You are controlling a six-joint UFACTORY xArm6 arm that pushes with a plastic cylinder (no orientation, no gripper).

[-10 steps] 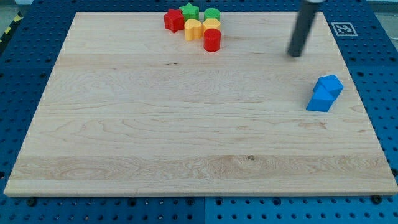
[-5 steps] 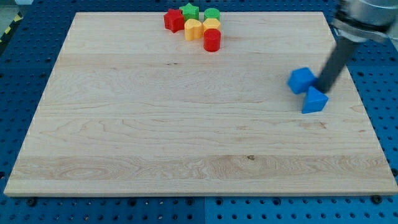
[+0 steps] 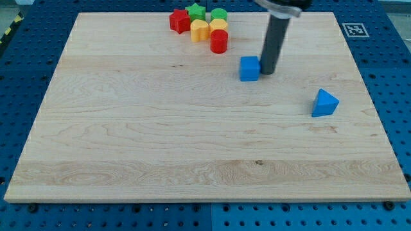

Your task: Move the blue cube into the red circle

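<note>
Wooden tabletop (image 3: 160, 141) carries all the blocks. My tip (image 3: 267, 72) touches the right side of the blue cube (image 3: 249, 68), which stands in the upper middle of the view. Red cylinder (image 3: 219, 41), the task's circle, is near, up and to the left of the cube, not touching it. Blue triangular block (image 3: 325, 103) lies well apart at the right. No pincer is on this arm, only the rod.
</note>
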